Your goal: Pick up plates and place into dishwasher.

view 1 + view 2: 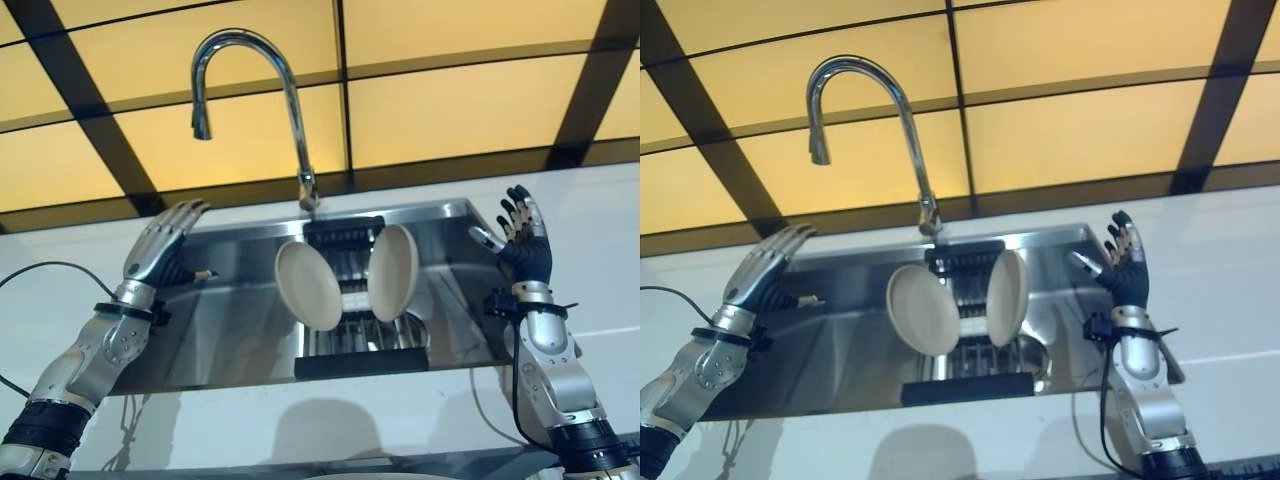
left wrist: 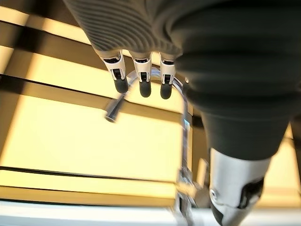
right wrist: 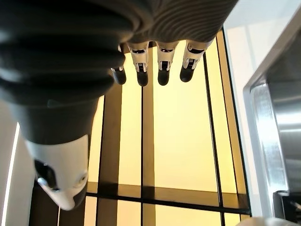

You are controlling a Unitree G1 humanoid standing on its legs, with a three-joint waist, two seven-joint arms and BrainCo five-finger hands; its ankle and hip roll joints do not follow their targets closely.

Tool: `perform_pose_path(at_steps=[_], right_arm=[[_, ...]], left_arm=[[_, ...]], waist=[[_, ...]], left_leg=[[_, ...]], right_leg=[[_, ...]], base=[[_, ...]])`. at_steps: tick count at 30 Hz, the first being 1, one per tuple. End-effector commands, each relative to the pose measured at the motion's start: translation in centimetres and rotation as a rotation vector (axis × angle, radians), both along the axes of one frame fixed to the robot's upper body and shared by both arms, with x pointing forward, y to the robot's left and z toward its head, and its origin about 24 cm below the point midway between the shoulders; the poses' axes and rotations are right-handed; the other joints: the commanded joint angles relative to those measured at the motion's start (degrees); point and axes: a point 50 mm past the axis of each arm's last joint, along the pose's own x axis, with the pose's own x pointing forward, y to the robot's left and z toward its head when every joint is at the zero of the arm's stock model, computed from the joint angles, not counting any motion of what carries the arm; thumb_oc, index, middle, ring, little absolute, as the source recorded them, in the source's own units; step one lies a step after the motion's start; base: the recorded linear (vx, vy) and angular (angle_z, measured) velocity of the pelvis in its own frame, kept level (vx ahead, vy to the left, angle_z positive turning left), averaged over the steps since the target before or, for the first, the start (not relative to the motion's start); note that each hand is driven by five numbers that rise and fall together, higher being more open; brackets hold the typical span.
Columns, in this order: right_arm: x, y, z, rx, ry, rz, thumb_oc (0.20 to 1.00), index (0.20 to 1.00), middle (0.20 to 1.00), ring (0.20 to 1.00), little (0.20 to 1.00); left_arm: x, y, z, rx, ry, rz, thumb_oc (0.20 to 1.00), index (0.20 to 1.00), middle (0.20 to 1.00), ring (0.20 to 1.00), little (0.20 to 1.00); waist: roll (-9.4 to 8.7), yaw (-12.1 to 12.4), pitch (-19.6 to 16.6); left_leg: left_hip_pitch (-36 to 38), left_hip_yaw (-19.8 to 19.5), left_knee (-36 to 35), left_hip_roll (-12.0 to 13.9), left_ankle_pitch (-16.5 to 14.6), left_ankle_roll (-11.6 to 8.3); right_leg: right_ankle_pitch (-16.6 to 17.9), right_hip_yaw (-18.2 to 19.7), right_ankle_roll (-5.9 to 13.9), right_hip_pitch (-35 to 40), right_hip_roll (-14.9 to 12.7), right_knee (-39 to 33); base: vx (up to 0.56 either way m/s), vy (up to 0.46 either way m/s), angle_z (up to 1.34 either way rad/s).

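In the steel sink [image 1: 230,330], two cream plates [image 1: 308,285] stood on edge in a dark rack [image 1: 345,300], one leaning on its left side and the other [image 1: 392,271] on its right, apart from each other, just below the base of the curved chrome tap [image 1: 250,80]. We held neither of them: our left hand [image 1: 165,245] hovered over the sink's left rim with its fingers straight and relaxed, and our right hand [image 1: 522,240] was raised over the right rim, fingers spread and empty. Both hands were well apart from the plates. We saw no dishwasher in these views, so where the plates must go we could not tell. As we judged it, the risk lay in the reach: the plates leaned loosely in the rack, and a finger nudging a rim instead of closing round it could tip one over onto the steel or knock it against its neighbour; the tap also stood close above, where a lifted plate might strike it. We could read no brand, label or writing anywhere
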Motion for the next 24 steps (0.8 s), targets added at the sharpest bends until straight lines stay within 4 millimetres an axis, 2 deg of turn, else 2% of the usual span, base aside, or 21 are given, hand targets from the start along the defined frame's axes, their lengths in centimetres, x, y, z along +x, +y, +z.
perform_pose_path(at_steps=[1,10,18,24], right_arm=[[0.2,-0.4,2.1,-0.029,-0.082,0.022,1.000,1.000,1.000,1.000,1.000],[0.7,-0.4,2.2,-0.060,-0.056,0.045,1.000,1.000,1.000,1.000,1.000],[1.1,-0.7,2.8,-0.113,-0.044,0.063,1.000,1.000,1.000,1.000,1.000],[1.8,-0.9,3.9,-0.154,-0.054,0.076,1.000,1.000,1.000,1.000,1.000]], left_arm=[[1.7,0.4,4.2,0.128,-0.179,-0.030,1.000,1.000,1.000,1.000,1.000],[2.2,-0.4,3.7,0.181,-0.182,-0.058,1.000,1.000,1.000,1.000,1.000],[2.5,-1.1,2.2,0.224,-0.174,-0.063,1.000,1.000,1.000,1.000,1.000],[2.8,-1.6,1.6,0.402,-0.174,-0.100,1.000,1.000,1.000,1.000,1.000]], waist=[[-2.76,-1.39,0.08],[-1.64,-2.82,2.32],[-0.18,-3.97,4.68],[1.07,-4.61,6.43]], left_leg=[[-1.07,1.65,2.02,-0.12,-4.98,0.77],[-2.14,2.10,2.30,-0.66,-4.73,0.92],[-3.39,2.68,2.78,-1.05,-4.08,0.80],[-4.67,2.63,3.50,-1.48,-3.59,0.62]], right_leg=[[-1.25,-1.50,2.66,-3.46,-1.33,0.37],[-1.05,-0.37,2.68,-4.86,-1.48,0.72],[-1.11,0.50,2.44,-6.36,-1.68,1.40],[-1.06,1.09,2.23,-7.69,-1.94,2.25]], base=[[0.08,0.014,-0.05],[0.07,0.023,-0.09],[0.05,0.058,-0.08],[0.01,0.066,-0.07]])
